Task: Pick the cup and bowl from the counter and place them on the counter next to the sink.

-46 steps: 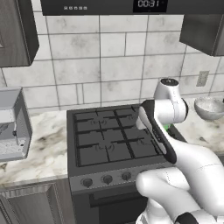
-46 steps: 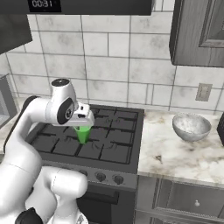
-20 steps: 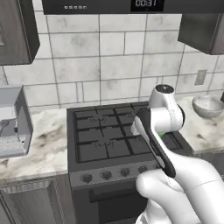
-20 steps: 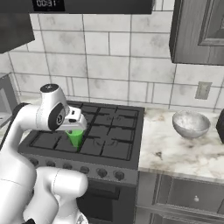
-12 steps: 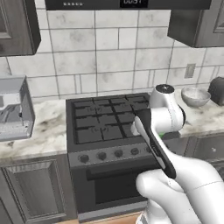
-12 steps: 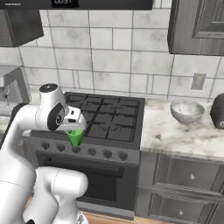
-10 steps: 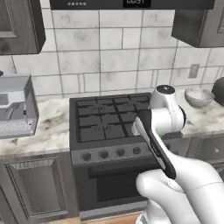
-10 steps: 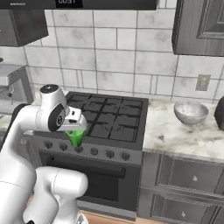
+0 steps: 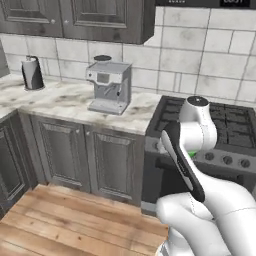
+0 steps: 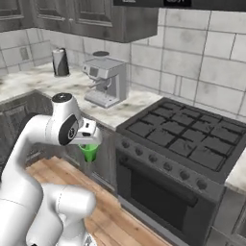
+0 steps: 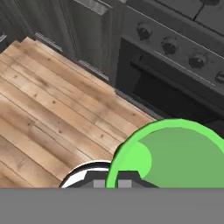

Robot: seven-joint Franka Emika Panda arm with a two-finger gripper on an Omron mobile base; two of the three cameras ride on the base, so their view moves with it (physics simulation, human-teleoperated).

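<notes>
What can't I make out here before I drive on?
- Gripper fingers: right base view, one hidden inside the cup, the other outside it; the hand hides the cup's rim.
- Cup: left base view, the arm hides all but a green sliver.
- Cup's far side: hand view, cut by the right edge.

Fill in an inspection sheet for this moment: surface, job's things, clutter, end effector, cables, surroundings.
Surface: white marble counter, left of the stove.
Job's things: green cup held in the air over the wood floor, in front of the cabinets.
Clutter: coffee machine and a dark canister on the counter.
End effector: end effector shut on the cup.
Cables: nothing seen.
Surroundings: tiled wall, dark cabinets, oven.
</notes>
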